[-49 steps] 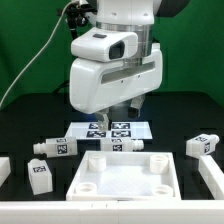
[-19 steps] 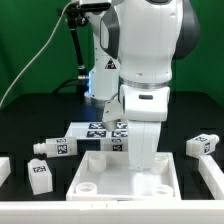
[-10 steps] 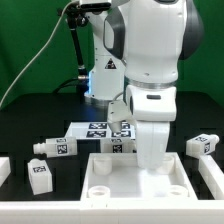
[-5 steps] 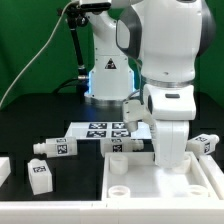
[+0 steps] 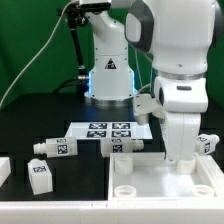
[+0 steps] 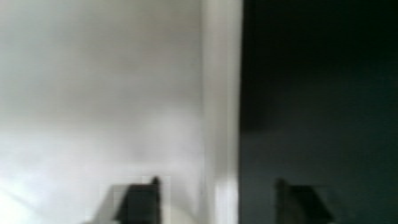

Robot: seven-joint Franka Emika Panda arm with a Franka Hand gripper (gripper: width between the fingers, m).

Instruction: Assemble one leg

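Observation:
The big white square top (image 5: pixel 165 185) lies at the front, toward the exterior view's right, with round corner holes showing. My gripper (image 5: pixel 181 158) points straight down at its far wall. In the wrist view my gripper (image 6: pixel 221 202) straddles that wall (image 6: pixel 221 100): one dark finger (image 6: pixel 139 200) is over the white inside, the other over the black table. It is letting go of the top. Loose legs with marker tags lie on the table: one (image 5: pixel 57 147) at the left, one (image 5: pixel 40 173) at the front left, one (image 5: pixel 125 146) behind the top, one (image 5: pixel 206 143) at the right.
The marker board (image 5: pixel 105 128) lies flat behind the legs, in front of the arm's lit base (image 5: pixel 108 75). A white piece (image 5: pixel 3 168) shows at the exterior view's left edge. A green backdrop closes the rear.
My gripper came down onto the top's far wall, then moved steadily toward the exterior view's right. The top slid with it. The legs stayed in place.

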